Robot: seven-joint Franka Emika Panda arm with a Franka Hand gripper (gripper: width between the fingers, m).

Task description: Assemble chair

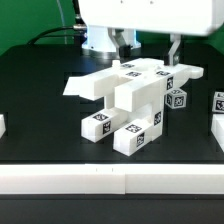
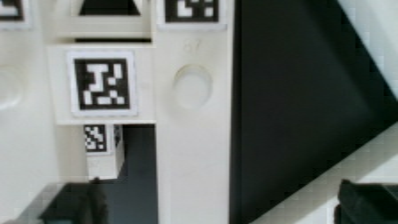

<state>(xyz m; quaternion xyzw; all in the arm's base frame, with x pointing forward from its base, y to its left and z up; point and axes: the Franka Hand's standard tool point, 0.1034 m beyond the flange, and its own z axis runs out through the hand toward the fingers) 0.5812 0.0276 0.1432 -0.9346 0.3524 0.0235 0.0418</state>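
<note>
The chair (image 1: 135,100) is a cluster of glossy white tagged blocks and bars joined together in the middle of the black table. My gripper (image 1: 150,47) hangs just above its top bar (image 1: 160,72), with the fingers spread wide. In the wrist view a white bar (image 2: 199,140) with a round hole runs between my fingertips, beside a tagged block (image 2: 102,82). The dark fingers (image 2: 75,203) stand well clear of the bar on both sides. The gripper (image 2: 217,205) is open and holds nothing.
A loose tagged white block (image 1: 219,102) stands at the exterior view's right edge. Small white pieces show at the left edge (image 1: 2,125) and right edge (image 1: 218,126). A white part of the chair sticks out at its left. A white rail (image 1: 110,180) borders the near side.
</note>
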